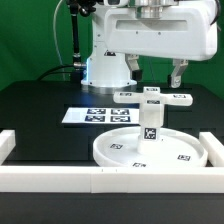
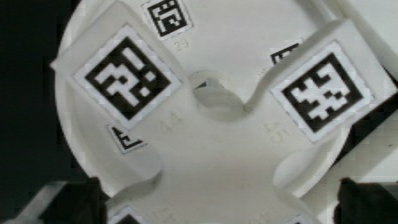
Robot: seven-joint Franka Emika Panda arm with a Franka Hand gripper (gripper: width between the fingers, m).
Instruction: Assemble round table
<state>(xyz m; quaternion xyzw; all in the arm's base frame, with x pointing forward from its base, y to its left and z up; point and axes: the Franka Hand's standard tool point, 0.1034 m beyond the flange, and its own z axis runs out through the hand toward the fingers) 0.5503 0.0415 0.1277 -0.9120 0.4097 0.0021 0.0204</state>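
We see the gripper (image 1: 156, 74) only partly in the exterior view: its two fingers hang well apart with nothing between them, and the arm above is cut off by the frame edge. Directly beneath the fingers sits the cross-shaped foot piece (image 1: 152, 98), level on top of the short leg (image 1: 150, 125), which stands upright on the round disc (image 1: 150, 149). Behind the disc lies the marker board (image 1: 100, 115); in front runs the white rim (image 1: 110, 180). The wrist view shows the fingertips at the bottom corners and the foot piece (image 2: 214, 110) close up, its tags and central dimple filling the frame, edges cropped and slightly blurred.
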